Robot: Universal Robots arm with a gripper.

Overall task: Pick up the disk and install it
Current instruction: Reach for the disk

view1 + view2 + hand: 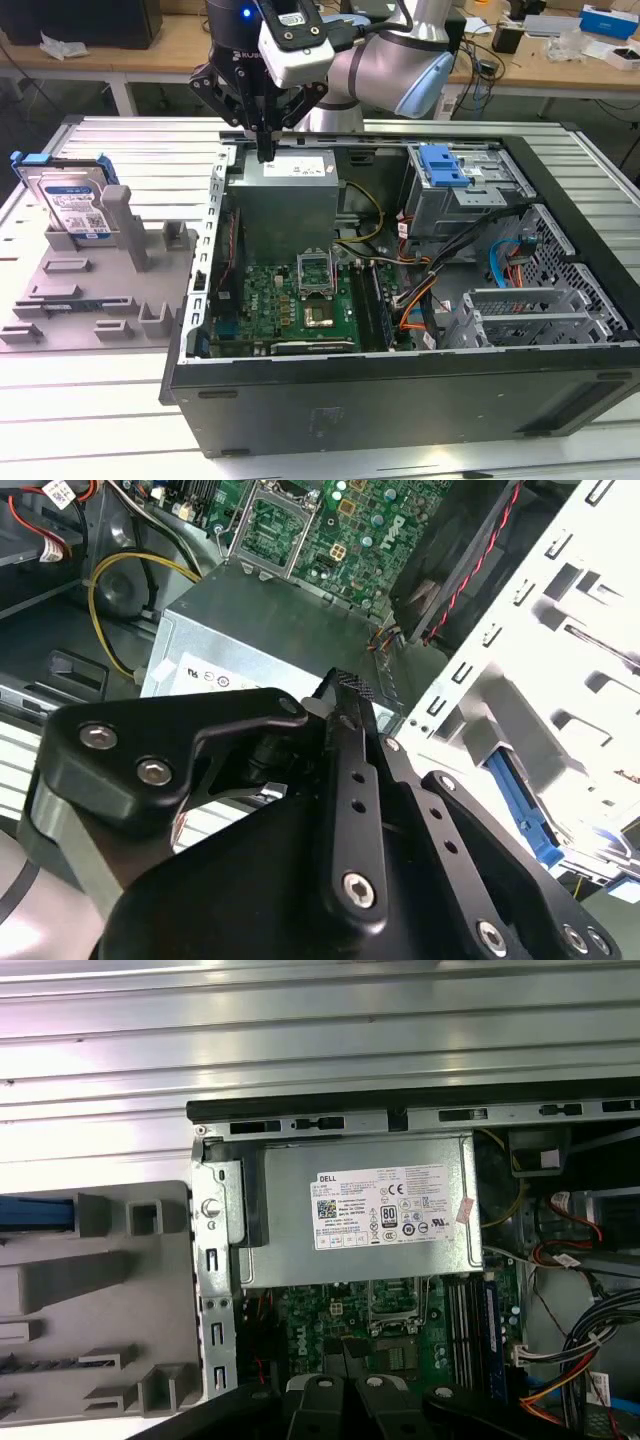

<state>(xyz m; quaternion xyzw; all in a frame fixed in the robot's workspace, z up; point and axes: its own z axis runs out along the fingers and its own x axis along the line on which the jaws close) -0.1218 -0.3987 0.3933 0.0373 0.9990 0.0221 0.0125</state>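
Claw hangs closed and empty, tips just above the near edge of the grey power box inside the open computer case. The disk is well apart from it, standing upright in a slot of the grey rack on the exterior view's left, outside the case, not yet picked up.

Likely risks:
- The case's side wall stands between the claw and the rack, so a low crossing could clip it.
- The fingers are together and would knock the disk over if they come down on it that way.
- The disk sits on edge in a snug slot. An off-centre or tilted grab could jam it or drag the rack along.
- The blue latch matches the disk's frame in colour, so it could be mistaken for the target.
- Loose orange cables lie near the metal cages and could snag a carried disk.
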